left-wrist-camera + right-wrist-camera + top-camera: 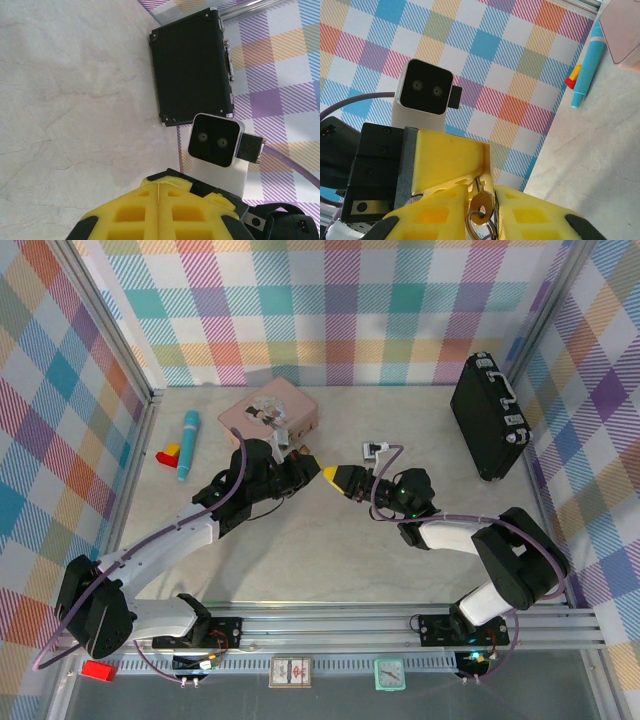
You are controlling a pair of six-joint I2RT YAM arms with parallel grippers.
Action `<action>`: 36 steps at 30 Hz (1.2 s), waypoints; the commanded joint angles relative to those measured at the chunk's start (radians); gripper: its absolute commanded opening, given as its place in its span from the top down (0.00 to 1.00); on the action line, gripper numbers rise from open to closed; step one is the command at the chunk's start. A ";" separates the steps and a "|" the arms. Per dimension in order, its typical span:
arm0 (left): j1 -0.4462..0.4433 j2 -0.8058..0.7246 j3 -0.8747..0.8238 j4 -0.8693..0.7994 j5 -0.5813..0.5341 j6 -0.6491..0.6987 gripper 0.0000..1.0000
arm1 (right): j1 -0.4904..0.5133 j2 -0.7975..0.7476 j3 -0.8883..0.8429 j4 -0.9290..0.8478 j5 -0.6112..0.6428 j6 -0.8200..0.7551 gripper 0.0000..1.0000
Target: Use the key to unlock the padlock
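- Top external: high behind the arms, looking down on the table [330, 550].
- Wrist views: low, close, facing each other; left sees the right wrist camera [216, 140], right sees the left wrist camera [422, 92].

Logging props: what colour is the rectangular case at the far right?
The rectangular case is black with silver trim; clearest in left wrist view.

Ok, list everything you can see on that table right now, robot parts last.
tin box: one, pink, far side, left of centre
marker: one, teal, left of the tin box
block: one, red and yellow, beside the marker
case: one, black, far right by the wall
key: one, brass, in the right claw
left claw: one, yellow, shut, mid-table
right claw: one, yellow, meeting the left claw
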 commanded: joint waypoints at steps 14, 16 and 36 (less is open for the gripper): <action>-0.005 -0.043 -0.026 0.010 -0.060 0.016 1.00 | 0.027 0.019 0.040 -0.001 0.039 0.095 0.85; -0.004 -0.046 -0.027 0.010 -0.063 0.019 1.00 | 0.037 0.016 0.042 -0.022 0.055 0.105 0.84; -0.003 -0.038 -0.042 0.053 -0.064 0.012 1.00 | 0.048 -0.030 0.008 -0.123 0.123 0.125 0.90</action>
